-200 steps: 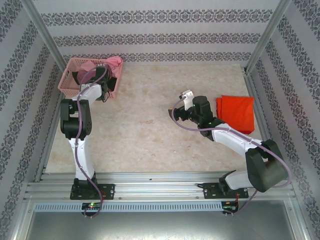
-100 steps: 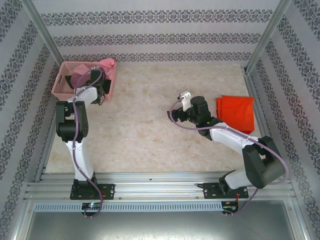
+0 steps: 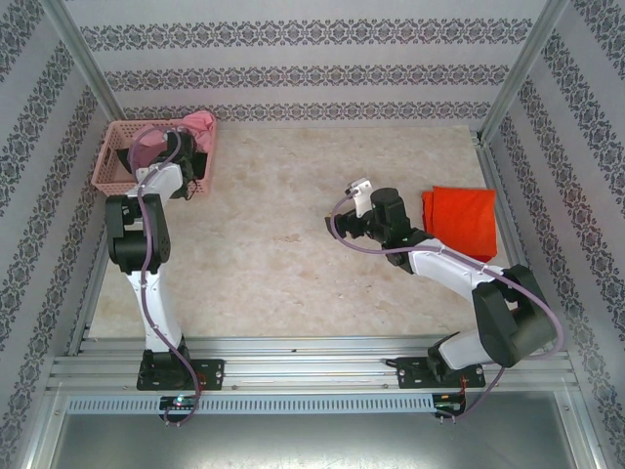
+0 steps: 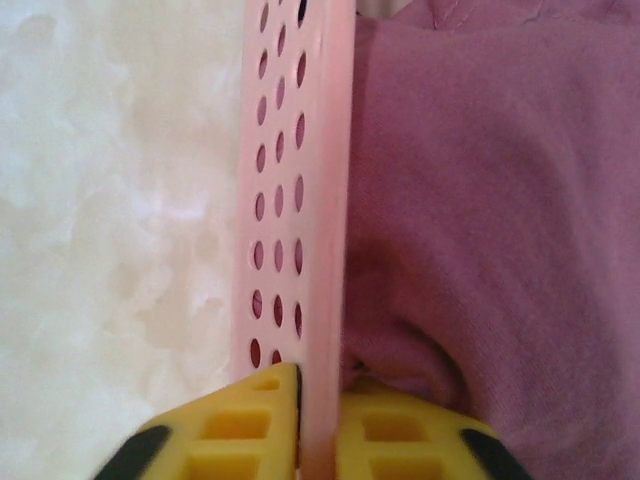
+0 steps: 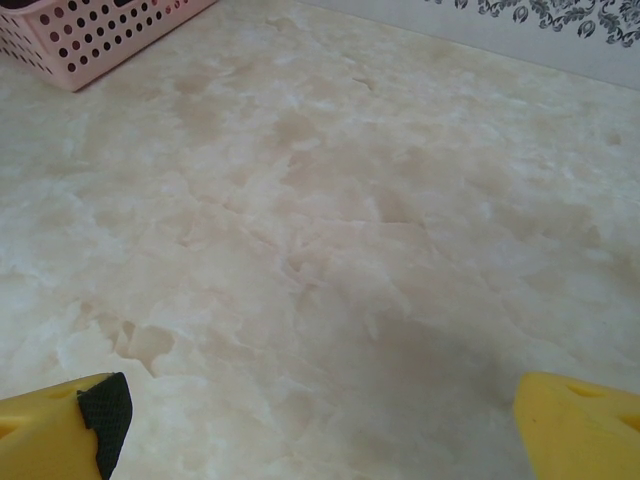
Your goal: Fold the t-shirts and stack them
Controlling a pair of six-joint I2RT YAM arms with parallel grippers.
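- Tabletop (image 3: 273,274) of beige marble pattern spreads under both arms.
- Pink perforated plastic basket (image 3: 109,156) sits at its far left corner.
- Bright orange-red cotton t-shirt (image 3: 461,220) lies folded flat near the right edge.
- Light salmon-pink cotton t-shirt (image 3: 200,125) is bunched in the basket's far right corner.
- Right gripper (image 5: 318,400) hovers over bare tabletop, jaws wide, empty.
- Left gripper (image 4: 320,385) straddles the basket's wall, jaws narrow; whether they pinch it cannot be told.

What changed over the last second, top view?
The left gripper, fingers either side of a wall of the pink perforated plastic basket, dragged it left along the table, with the pink t-shirt riding inside. The open right gripper and the folded orange-red t-shirt stayed put.
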